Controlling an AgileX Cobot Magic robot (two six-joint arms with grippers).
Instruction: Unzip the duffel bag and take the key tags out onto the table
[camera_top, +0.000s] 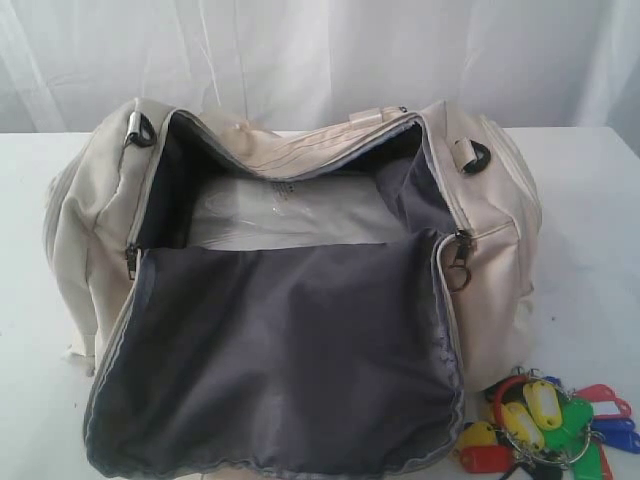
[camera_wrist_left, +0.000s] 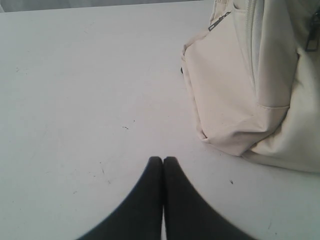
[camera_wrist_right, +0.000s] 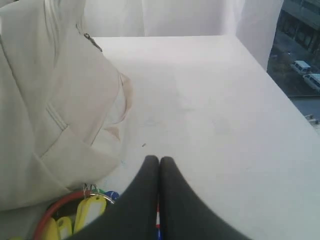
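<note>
The big cream duffel bag (camera_top: 500, 300) sits on the white table (camera_top: 590, 200) with its top zipped open and its dark grey flap (camera_top: 290, 360) folded out to the front. The key tags (camera_top: 545, 425), red, yellow, green and blue on metal rings, lie on the table just beside the bag, on the right arm's side. The left gripper (camera_wrist_left: 163, 161) is nearly closed, over bare table near one end of the bag. The right gripper (camera_wrist_right: 159, 161) is closed and empty, right by the key tags.
</note>
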